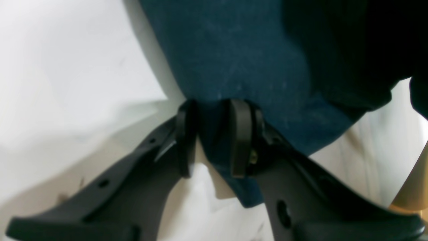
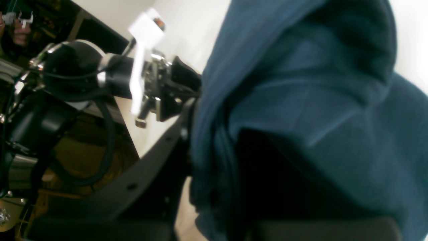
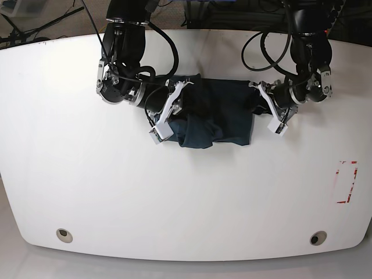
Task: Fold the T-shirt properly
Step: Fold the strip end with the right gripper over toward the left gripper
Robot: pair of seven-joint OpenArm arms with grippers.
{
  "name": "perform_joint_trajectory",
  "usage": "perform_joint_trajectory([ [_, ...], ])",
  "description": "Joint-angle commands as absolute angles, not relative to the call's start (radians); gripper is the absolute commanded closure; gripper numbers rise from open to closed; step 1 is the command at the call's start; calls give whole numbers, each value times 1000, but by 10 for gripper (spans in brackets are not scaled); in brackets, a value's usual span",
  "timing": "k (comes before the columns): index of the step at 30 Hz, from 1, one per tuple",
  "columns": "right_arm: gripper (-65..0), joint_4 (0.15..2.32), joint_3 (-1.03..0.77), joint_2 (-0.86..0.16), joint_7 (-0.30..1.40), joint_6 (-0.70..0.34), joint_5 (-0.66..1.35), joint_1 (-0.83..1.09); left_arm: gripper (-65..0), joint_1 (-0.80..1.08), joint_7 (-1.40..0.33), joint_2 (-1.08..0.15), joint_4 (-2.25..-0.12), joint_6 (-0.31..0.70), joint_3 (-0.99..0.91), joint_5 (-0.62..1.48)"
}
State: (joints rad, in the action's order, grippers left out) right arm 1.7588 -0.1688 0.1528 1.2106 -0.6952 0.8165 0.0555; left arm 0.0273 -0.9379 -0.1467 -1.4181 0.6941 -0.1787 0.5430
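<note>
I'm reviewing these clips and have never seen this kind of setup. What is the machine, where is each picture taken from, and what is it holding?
It is a robot with two black arms, each ending in a two-fingered gripper. The base view looks down on a white table. On it lies the dark navy-teal cotton T-shirt, bunched into a rough rectangle between the arms.

The other two pictures come from cameras mounted on the wrists, looking along the fingers. In the left wrist view, the left gripper is shut on a fold of the shirt. In the base view that arm is on the picture's right. In the right wrist view, cloth covers the right gripper, so I cannot tell its grip. A red rectangle is marked near the table's edge.
</note>
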Motion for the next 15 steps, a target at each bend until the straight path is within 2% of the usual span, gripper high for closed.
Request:
perform_joint_trajectory([
  [1, 0, 1771, -166, 157, 1181, -698, 862, 25, -146, 22, -951, -150, -1406, 698, -166, 527],
  [7, 0, 1681, -163, 157, 1125, -698, 980, -1, -149, 28, -949, -150, -1403, 698, -165, 527],
  [15, -3, 1580, -85, 157, 1050, -698, 1000, -36, -150, 28, -949, -150, -1403, 698, -165, 527],
])
